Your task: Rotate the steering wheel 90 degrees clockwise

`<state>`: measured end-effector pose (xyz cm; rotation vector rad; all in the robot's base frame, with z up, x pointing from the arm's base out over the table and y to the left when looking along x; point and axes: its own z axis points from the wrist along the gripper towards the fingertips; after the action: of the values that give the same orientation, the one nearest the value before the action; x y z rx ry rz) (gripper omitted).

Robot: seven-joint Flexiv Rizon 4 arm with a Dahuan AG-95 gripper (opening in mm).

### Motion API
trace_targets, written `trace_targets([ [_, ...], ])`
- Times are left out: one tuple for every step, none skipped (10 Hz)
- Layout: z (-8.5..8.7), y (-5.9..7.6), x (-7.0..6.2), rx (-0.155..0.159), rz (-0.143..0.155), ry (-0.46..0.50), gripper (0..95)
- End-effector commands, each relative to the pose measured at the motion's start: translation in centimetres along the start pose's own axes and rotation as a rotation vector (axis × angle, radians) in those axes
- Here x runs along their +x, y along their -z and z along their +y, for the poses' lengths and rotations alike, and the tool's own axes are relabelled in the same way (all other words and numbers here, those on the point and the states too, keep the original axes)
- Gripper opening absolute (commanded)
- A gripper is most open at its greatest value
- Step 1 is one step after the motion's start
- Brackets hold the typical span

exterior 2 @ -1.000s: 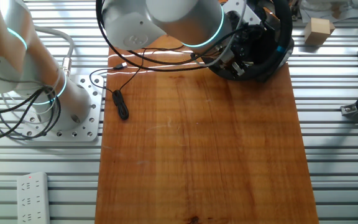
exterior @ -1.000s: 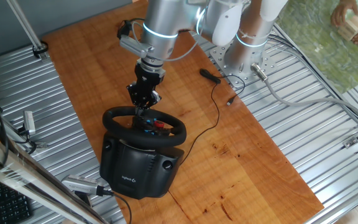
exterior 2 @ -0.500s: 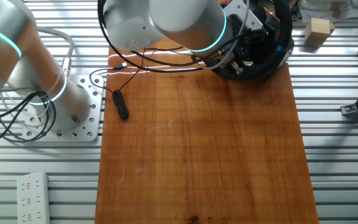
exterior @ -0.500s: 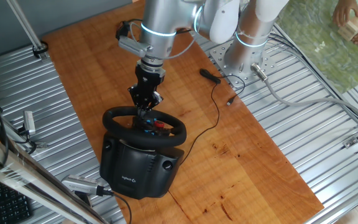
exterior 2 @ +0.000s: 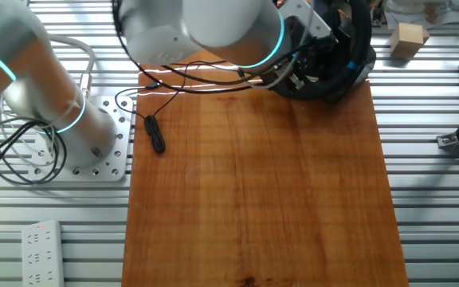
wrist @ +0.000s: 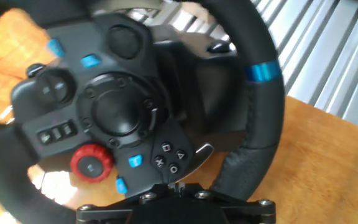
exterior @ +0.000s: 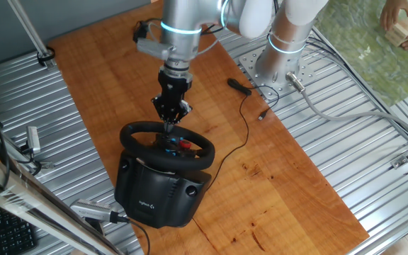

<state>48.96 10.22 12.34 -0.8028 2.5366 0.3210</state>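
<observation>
The gripper (exterior: 171, 120) had shifted right with the wheel (exterior: 167, 146)'s far rim; its grip could not be told. The round, matte black wheel sat on its boxy base (exterior: 158, 191) at the wooden board (exterior: 275, 177)'s end.

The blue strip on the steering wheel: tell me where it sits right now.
In the hand view the blue strip sits on the right side of the steering wheel rim, upper right of the hub, opposite the red dial.
</observation>
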Motion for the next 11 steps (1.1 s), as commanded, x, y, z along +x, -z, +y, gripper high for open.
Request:
trace_targets([
  [-1.6,-2.3,0.1,0.074,0.02,-0.014,0.0],
  [-1.7,-2.3,0.0,0.076,0.024,-0.015,0.0],
  [-1.7,-2.3,0.0,0.081,0.033,-0.014,0.0],
  [-1.6,-2.0,0.0,0.093,0.067,-0.017,0.0],
  [-1.9,-1.2,0.1,0.098,0.096,-0.011,0.0],
  [-2.3,-0.1,0.3,0.097,0.135,-0.007,0.0],
  [-2.5,0.6,0.4,0.092,0.149,-0.012,0.0],
  [-2.7,1.2,0.2,0.096,0.162,-0.011,0.0],
  [-2.8,1.3,-0.2,0.099,0.167,-0.019,0.0],
  [-2.9,1.3,-0.4,0.101,0.171,-0.025,0.0],
  [-2.9,1.4,-0.6,0.101,0.191,-0.033,0.0],
])
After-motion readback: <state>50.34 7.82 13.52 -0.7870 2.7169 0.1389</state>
